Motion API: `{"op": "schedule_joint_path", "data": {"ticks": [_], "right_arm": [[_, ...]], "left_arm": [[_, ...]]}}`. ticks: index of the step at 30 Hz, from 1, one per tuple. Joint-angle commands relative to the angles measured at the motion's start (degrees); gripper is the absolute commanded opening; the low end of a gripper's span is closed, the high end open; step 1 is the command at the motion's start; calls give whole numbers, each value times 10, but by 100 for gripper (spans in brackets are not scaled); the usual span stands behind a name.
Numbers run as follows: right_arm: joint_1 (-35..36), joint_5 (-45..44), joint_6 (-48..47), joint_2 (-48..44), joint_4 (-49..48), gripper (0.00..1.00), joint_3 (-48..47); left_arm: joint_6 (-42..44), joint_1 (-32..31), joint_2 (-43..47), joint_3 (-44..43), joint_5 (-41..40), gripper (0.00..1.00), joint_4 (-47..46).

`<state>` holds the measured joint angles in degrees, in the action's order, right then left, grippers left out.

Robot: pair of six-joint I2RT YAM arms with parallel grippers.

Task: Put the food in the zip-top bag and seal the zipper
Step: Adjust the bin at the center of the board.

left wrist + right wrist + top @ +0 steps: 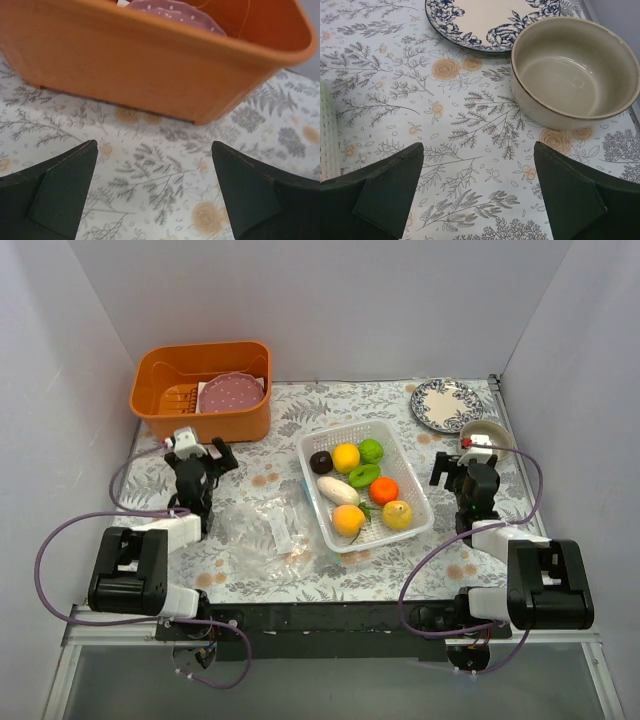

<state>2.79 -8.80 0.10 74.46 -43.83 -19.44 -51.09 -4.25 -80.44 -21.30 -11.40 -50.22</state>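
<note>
Starting at the far left of the table [420,560], the orange tub [200,415] sits at the back. A pink dotted plate [232,395] leans inside it, and an orange slotted rack shows beside the plate from overhead. In the left wrist view the tub [150,65] fills the top and is cut off at the left and top edges, with only a sliver of the plate [175,11] showing over the rim.

Just in front of it, the left gripper [203,452] has its jaws spread wide. Nothing is between them but floral cloth, as the wrist view [155,185] confirms.

Moving right, the zip-top bag [265,530] lies flat and crinkled on the table beside the basket. It is nearly lost in glare, and only its white label [283,533] reads clearly. I cannot pick out the zipper from here.

All the food [346,457] is in the white mesh basket [345,430] at centre, none of it in the bag. I count eight pieces, among them a dark brown ball [321,462] and a white oblong [338,490].

Far right, the right gripper [462,465] is also wide apart and empty [477,190]. It faces a beige bowl [575,75], with a blue-patterned plate [485,20] behind it, cropped at the top. A strip of the basket [327,130] just pokes in at the left edge.
</note>
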Motion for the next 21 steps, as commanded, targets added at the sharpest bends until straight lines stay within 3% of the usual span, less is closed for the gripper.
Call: {"op": "schedule_joint_path", "data": {"ticks": [1, 5, 7, 17, 21], "right_arm": [[6, -24, 46, -36, 151, 98, -22], [4, -54, 94, -76, 302, 98, -52], [5, -58, 152, -83, 358, 98, -83], [6, 189, 181, -106, 433, 98, -106], [8, 173, 173, -166, 483, 98, -113]], "left_arm": [[-89, 2, 34, -113, -28, 98, 316], [-146, 3, 104, -131, -45, 98, 390], [-263, 5, 127, -142, -95, 98, 456], [-262, 3, 196, -168, 163, 98, 602], [-288, -61, 242, -163, 184, 98, 662]]}}
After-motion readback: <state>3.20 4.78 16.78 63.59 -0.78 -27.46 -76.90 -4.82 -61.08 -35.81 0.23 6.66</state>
